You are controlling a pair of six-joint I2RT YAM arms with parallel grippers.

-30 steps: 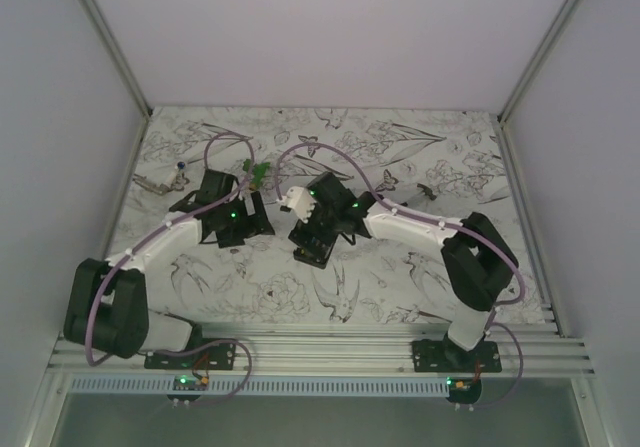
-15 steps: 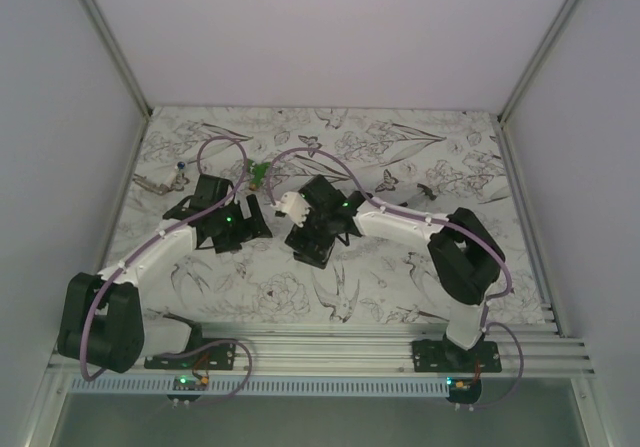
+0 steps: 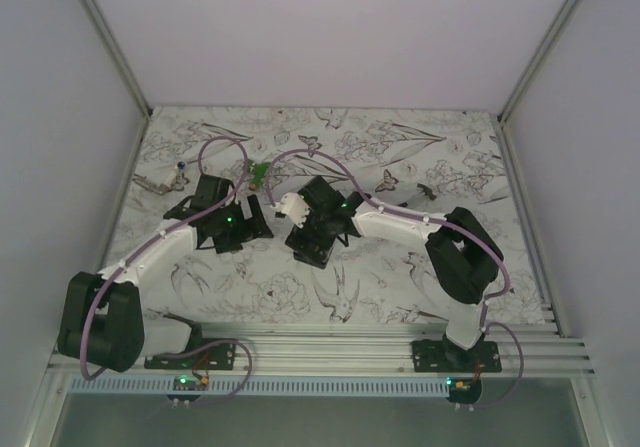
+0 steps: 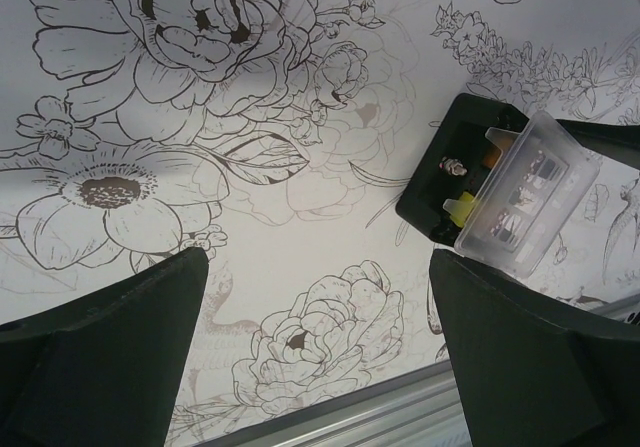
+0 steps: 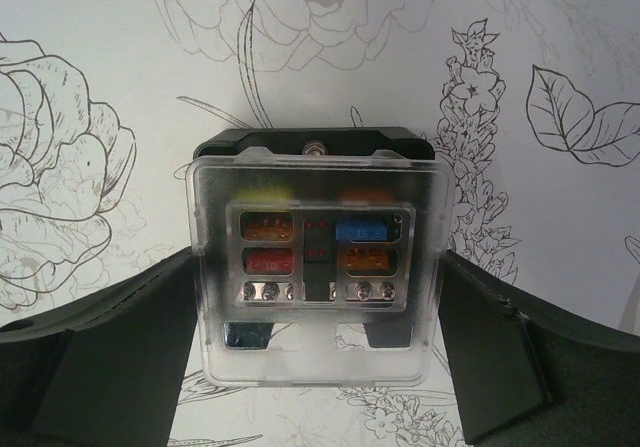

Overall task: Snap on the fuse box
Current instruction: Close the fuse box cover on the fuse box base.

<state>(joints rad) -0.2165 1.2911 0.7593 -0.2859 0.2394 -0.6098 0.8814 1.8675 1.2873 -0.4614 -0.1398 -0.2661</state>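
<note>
The fuse box (image 5: 312, 145) is a black square base on the flowered table, with orange, red, blue and yellow fuses inside. A clear cover (image 5: 318, 267) lies over it, shifted toward me and overhanging the base. My right gripper (image 5: 318, 302) has a finger at each side of that cover. From the left wrist the fuse box (image 4: 452, 172) sits at the upper right, its cover (image 4: 525, 195) tilted up off one edge. My left gripper (image 4: 315, 302) is open over bare table, a little left of the box. From above, the right gripper is over the fuse box and the left gripper (image 3: 243, 229) is to its left.
A small green plastic piece (image 3: 260, 174) lies behind the grippers. A thin tool (image 3: 150, 182) rests at the far left by the wall. The aluminium rail (image 4: 350, 417) runs along the near table edge. White walls close in the table on three sides.
The left arm has barely moved, its gripper opening a touch wider. The right arm's elbow has shifted left; its gripper stays at the box.
</note>
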